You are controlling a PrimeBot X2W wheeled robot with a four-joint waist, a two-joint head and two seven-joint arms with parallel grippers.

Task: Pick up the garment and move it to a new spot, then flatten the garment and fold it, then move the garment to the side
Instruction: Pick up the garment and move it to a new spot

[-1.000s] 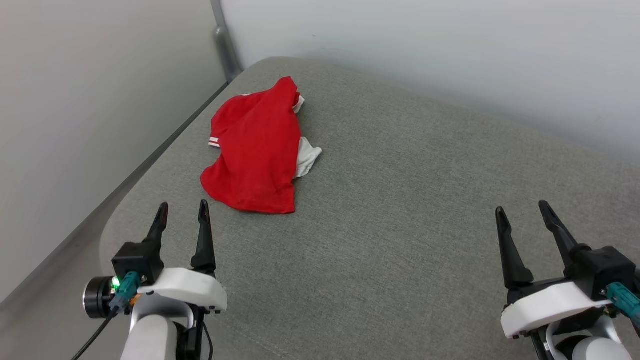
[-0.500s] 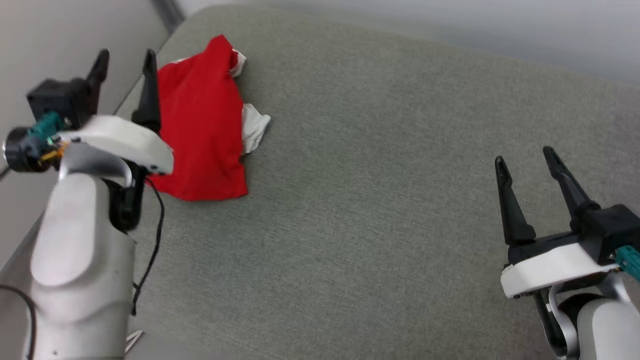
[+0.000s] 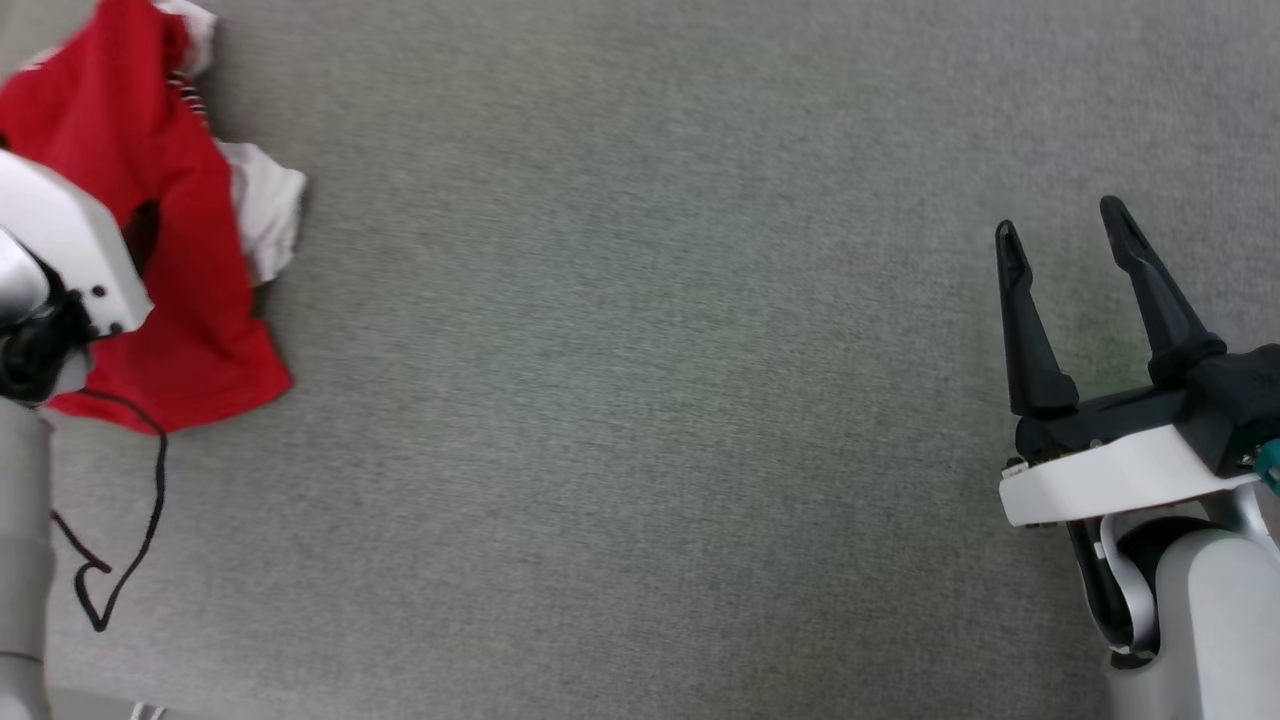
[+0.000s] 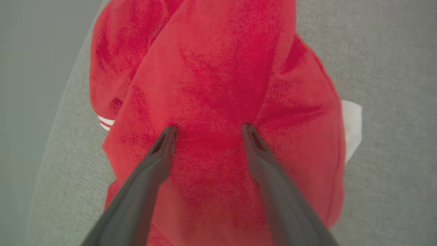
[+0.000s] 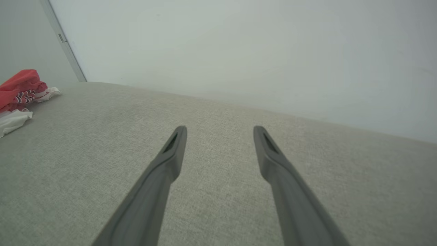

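The garment (image 3: 190,290) is a crumpled red shirt with white sleeves, lying at the far left of the grey cushioned surface (image 3: 640,400). In the left wrist view the garment (image 4: 218,85) lies bunched under my left gripper (image 4: 208,128), whose fingers stand open with both tips just over the red cloth. In the head view that arm's white wrist housing (image 3: 60,250) and a dark finger show over the shirt. My right gripper (image 3: 1065,235) hovers open at the right, far from the garment (image 5: 20,85), with nothing between its fingers (image 5: 218,131).
A pale wall (image 5: 239,51) rises behind the cushion, with a grey vertical rail (image 5: 65,44) at its corner. A black cable (image 3: 130,520) loops down from the left arm. The cushion's left edge (image 4: 51,143) runs close beside the shirt.
The head camera has tilted down and turned, shifting the whole scene left. My left gripper has reached forward and come down over the red cloth. The right gripper stays open but has moved and come lower.
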